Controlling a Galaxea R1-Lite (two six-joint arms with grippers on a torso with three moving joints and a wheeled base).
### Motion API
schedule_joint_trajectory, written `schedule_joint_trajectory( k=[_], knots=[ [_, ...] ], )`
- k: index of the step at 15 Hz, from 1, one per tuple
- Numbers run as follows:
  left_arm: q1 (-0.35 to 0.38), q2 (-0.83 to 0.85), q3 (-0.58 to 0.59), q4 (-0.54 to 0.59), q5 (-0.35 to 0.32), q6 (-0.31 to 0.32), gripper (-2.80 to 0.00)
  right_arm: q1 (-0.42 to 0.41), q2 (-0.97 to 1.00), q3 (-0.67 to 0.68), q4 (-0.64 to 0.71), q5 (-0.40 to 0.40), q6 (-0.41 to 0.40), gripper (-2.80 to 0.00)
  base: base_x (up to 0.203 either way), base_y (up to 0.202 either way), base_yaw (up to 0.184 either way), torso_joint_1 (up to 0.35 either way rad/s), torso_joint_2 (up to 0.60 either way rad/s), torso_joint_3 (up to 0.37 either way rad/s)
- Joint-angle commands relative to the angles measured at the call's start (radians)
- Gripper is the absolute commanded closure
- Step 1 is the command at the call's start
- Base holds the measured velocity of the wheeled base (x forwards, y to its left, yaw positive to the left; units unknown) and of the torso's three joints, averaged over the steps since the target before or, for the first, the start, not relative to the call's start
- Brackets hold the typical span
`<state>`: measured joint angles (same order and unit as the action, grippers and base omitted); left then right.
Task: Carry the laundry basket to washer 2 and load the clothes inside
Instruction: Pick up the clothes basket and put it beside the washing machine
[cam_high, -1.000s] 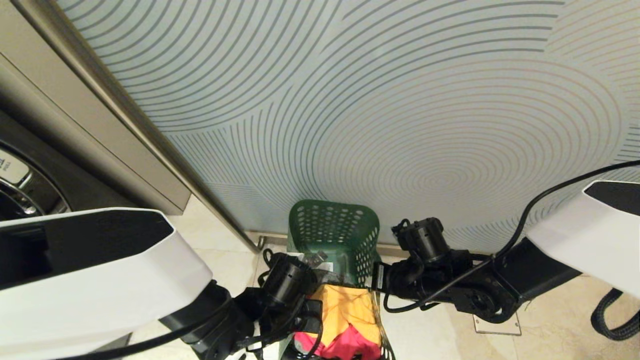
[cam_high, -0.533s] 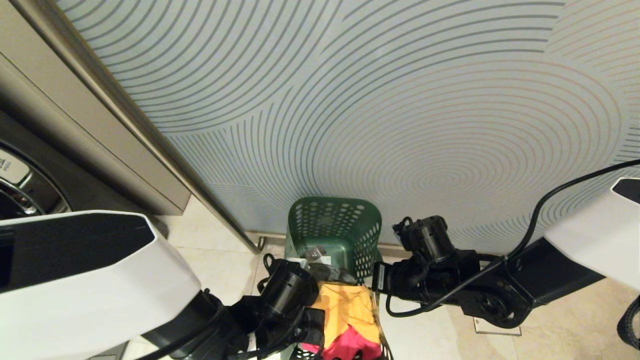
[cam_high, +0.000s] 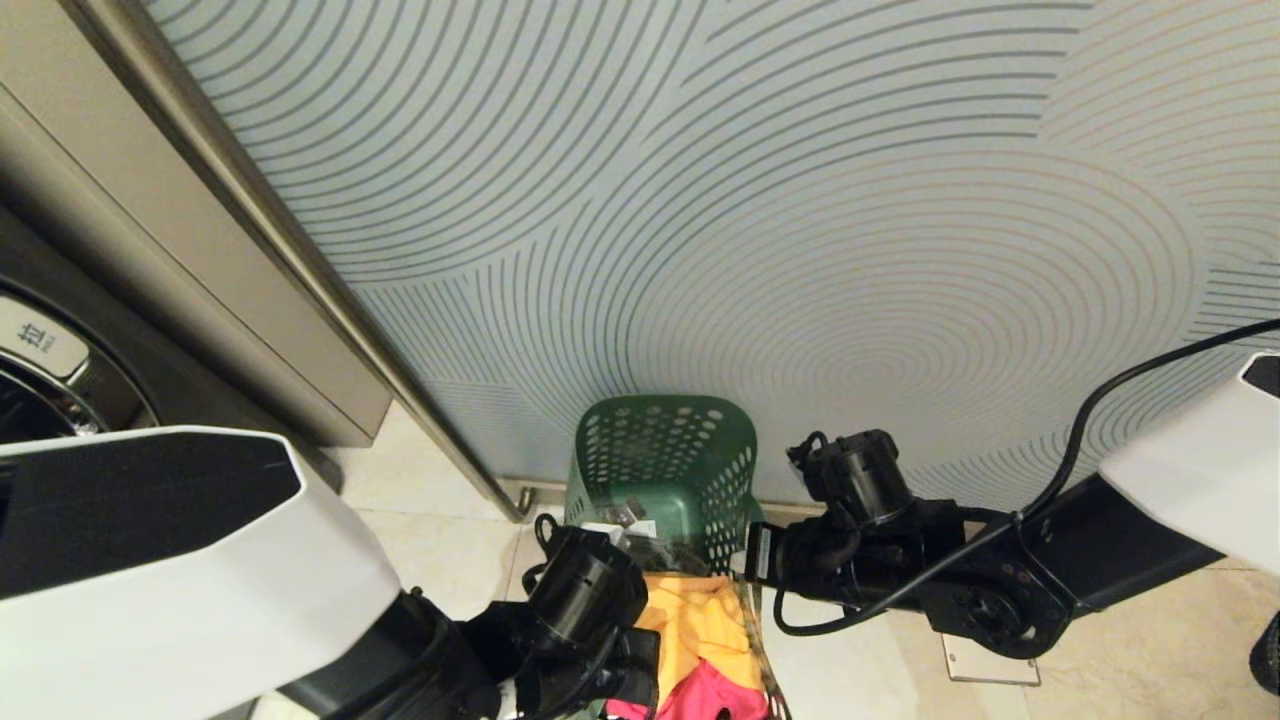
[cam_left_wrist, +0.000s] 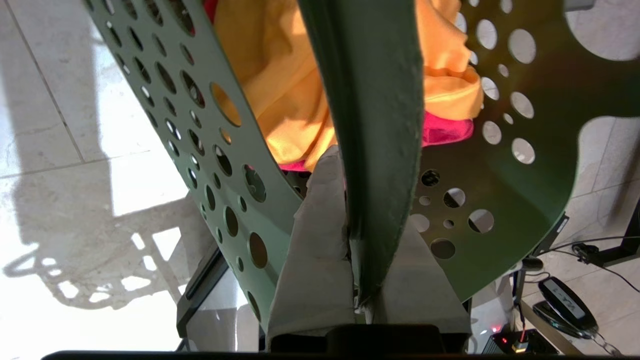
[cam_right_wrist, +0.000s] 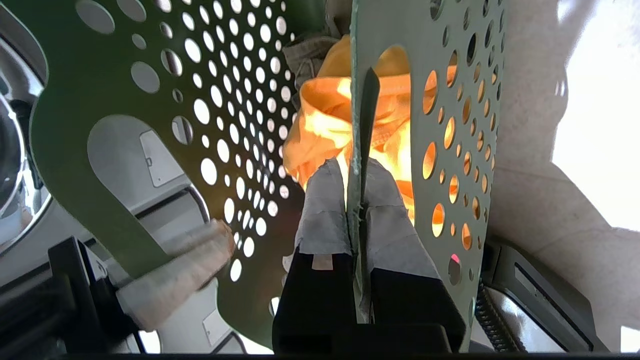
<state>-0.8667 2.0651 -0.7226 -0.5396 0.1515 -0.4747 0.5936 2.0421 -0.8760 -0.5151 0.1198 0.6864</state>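
The dark green laundry basket (cam_high: 660, 460), its walls full of round holes, hangs between my two arms in front of a patterned glass wall. Orange and pink clothes (cam_high: 700, 630) lie inside it. My left gripper (cam_left_wrist: 370, 200) is shut on the basket's rim (cam_left_wrist: 375, 100), one taped finger on each side of the wall. My right gripper (cam_right_wrist: 356, 167) is shut on the opposite rim beside an oval handle cutout (cam_right_wrist: 395, 100). A dark grey washer with a chrome door rim (cam_high: 70, 400) shows at the far left. Its number is hidden, so I cannot tell if it is washer 2.
A frosted glass wall (cam_high: 800, 250) with curved lines fills the view ahead. A slanted metal post (cam_high: 300, 280) and a beige panel (cam_high: 150, 230) stand left of it. A small metal plate (cam_high: 985, 665) sits in the floor tiles. Cables and devices (cam_left_wrist: 565, 305) lie on the floor.
The whole picture has shifted a little, so the camera has moved; more of the washer's rim shows. Both arms sit slightly lower in the picture, still gripping the basket.
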Motion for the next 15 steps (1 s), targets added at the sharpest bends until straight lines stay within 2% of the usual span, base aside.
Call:
schedule_joint_trajectory(
  k=[1, 15],
  knots=[
    [-0.006, 0.0, 0.0, -0.005, 0.003, -0.002, 0.0, 0.0, -0.002, 0.0, -0.003, 0.0, 0.004, 0.0, 0.0, 0.0, 0.0, -0.007, 0.0, 0.193],
    [-0.037, -0.066, 0.04, 0.013, 0.008, -0.002, 0.0, 0.041, -0.053, 0.02, 0.01, 0.0, 0.005, 0.0, 0.0, 0.0, 0.0, 0.001, 0.0, 0.2]
  ],
)
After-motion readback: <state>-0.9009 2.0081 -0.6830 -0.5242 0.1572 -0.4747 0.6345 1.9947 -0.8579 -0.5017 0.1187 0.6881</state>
